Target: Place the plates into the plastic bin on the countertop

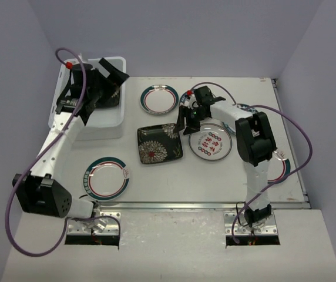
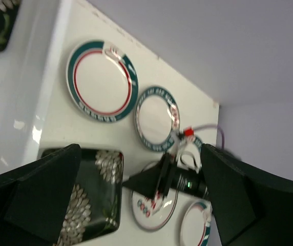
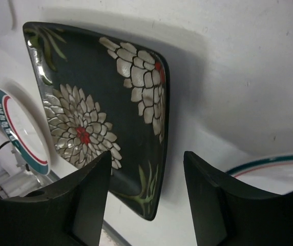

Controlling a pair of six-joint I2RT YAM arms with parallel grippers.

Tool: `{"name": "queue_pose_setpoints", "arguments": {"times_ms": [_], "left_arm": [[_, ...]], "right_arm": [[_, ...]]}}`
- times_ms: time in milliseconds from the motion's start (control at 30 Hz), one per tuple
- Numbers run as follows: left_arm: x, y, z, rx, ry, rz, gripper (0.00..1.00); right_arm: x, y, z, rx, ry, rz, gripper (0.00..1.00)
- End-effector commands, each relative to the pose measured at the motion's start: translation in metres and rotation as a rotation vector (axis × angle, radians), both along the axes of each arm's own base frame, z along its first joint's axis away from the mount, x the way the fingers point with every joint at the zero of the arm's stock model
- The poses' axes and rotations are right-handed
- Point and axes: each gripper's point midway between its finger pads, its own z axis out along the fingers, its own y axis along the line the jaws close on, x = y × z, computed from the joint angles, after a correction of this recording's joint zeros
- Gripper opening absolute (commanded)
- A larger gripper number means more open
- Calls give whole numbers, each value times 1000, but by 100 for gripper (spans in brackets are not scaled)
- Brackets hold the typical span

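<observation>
Grasp step: my right end effector (image 3: 147, 169), fingers apart, straddles the far-right edge of the square black plate (image 3: 95, 102); next pinch, lift, carry left to the plastic bin (image 1: 97, 132), where my left end effector (image 2: 141, 159) hangs wide apart.

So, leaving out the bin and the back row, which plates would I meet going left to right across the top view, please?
Teal-rimmed round plate → black square flowered plate → white plate with red markings → partly hidden teal-rimmed plate.
</observation>
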Motion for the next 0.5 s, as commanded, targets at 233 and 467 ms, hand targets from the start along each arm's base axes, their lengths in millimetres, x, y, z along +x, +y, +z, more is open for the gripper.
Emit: {"name": "queue_pose_setpoints", "arguments": {"times_ms": [233, 467], "left_arm": [[-95, -14, -14, 150, -9, -227, 100], [-125, -59, 8, 0, -121, -475, 100]], "right_arm": [[-7, 11, -35, -49, -53, 56, 33], [-24, 16, -51, 19, -21, 47, 30]]}}
